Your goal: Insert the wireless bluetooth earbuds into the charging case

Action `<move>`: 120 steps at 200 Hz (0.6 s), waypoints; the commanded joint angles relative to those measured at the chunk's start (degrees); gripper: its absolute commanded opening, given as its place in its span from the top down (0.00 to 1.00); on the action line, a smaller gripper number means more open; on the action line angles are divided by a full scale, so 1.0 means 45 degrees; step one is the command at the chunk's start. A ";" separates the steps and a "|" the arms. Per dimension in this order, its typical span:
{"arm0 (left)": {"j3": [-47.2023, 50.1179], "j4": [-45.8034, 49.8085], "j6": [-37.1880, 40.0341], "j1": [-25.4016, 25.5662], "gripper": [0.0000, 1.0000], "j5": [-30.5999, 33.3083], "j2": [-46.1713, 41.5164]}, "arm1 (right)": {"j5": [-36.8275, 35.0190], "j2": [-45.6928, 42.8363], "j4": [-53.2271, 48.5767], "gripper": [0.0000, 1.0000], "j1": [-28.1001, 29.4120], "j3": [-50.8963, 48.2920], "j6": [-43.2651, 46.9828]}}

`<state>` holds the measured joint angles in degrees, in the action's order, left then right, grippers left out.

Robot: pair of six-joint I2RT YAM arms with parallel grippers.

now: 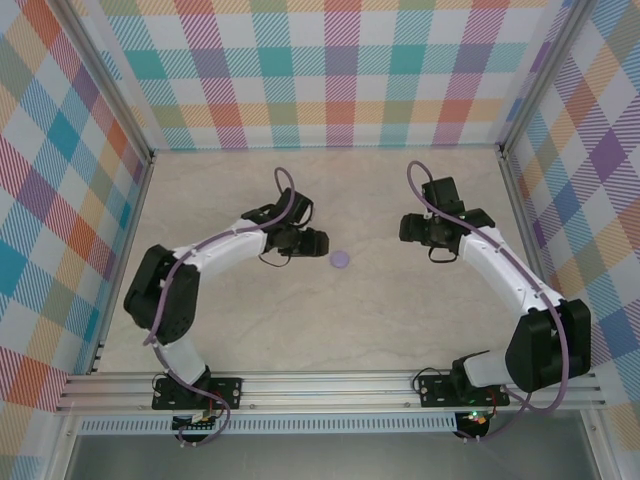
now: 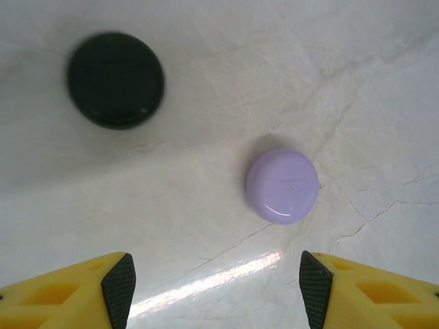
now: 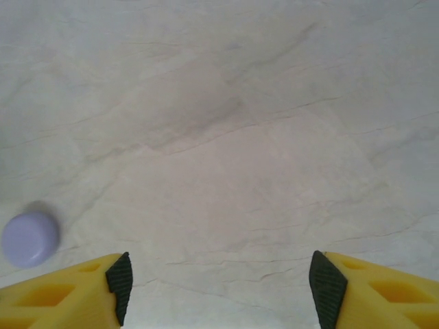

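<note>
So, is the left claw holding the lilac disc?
No, the left claw stands open; the lilac disc lies free beyond it.

**Two discs, two arms, four fingers**

Two round discs lie on one marbled table [image 1: 300, 330]: one lilac disc [image 2: 282, 186] and one black disc [image 2: 115, 80]. There are two robot arms, one left arm [image 1: 215, 250] and one right arm [image 1: 500, 265]. Each ends in a single gripper, making two: the left gripper [image 2: 215, 284] and the right gripper [image 3: 218, 284]. Each gripper has two yellow fingers [image 2: 62, 298], four in all. Each finger has one black pad [image 2: 118, 288], four pads in all. One purple cable [image 1: 285, 185] runs along each arm, two in total. Three checked walls [image 1: 330, 70] stand around the table.
</note>
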<state>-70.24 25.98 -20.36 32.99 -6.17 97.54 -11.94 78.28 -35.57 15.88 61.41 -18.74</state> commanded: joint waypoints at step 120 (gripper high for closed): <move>0.4373 -0.3901 0.4075 -0.4192 0.11 0.6033 -0.4095 | 0.0909 0.0389 0.8734 0.22 -0.2493 -0.4300 0.2144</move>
<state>-53.63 18.50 -5.80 16.60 15.70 80.16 -12.73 78.61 -7.16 6.50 43.59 -12.45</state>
